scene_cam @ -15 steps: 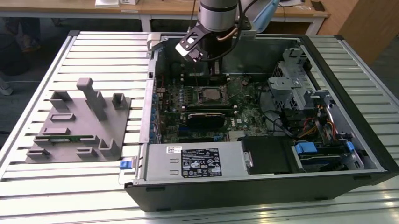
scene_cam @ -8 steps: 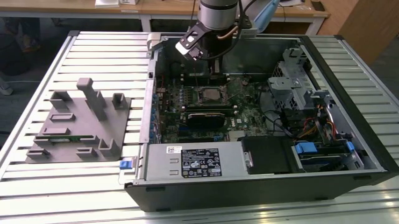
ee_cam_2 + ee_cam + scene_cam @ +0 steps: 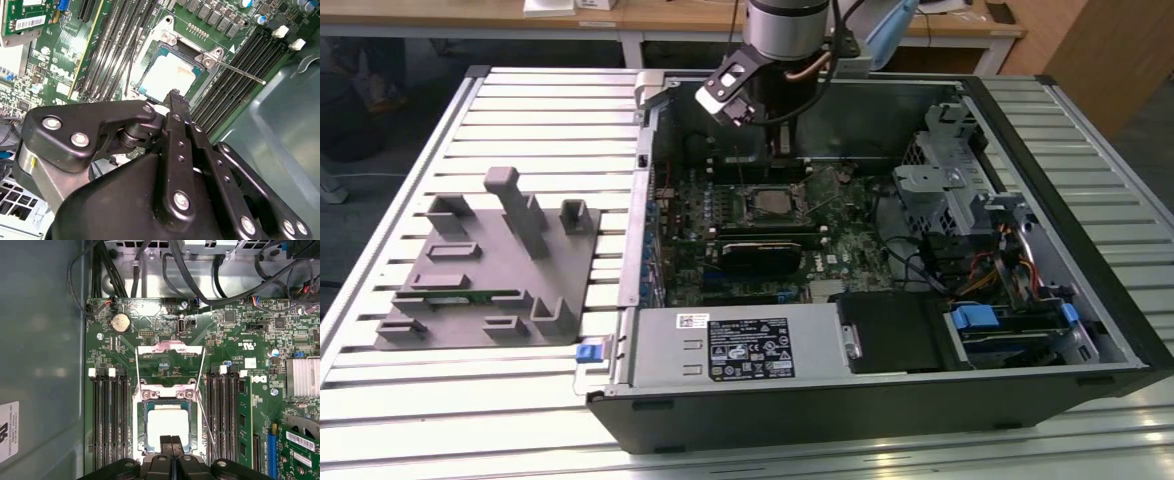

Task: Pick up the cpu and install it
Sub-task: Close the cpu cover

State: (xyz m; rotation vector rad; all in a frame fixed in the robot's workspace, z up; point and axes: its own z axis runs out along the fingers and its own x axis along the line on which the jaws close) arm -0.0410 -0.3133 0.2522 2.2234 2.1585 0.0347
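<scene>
The cpu [image 3: 167, 424], a small square chip with a pale silver top, lies flat in the motherboard socket [image 3: 145, 395], whose metal load plate [image 3: 170, 352] is flipped open. It is also seen in the second wrist view as the cpu [image 3: 167, 75] and in the exterior view as the cpu [image 3: 770, 203] inside the open computer case. My gripper [image 3: 171, 442] hovers just above the chip's edge. Its black fingertips are pressed together with nothing between them. In the second wrist view the gripper [image 3: 175, 95] sits over the socket's rim.
The socket lever [image 3: 240, 72] sticks out sideways. Memory slots [image 3: 107, 415] flank the socket. A black ridged block [image 3: 767, 255] lies on the board. A grey plastic tray [image 3: 480, 270] stands on the exterior view's left. A power supply [image 3: 747, 345] and drive cage [image 3: 947, 190] crowd the case.
</scene>
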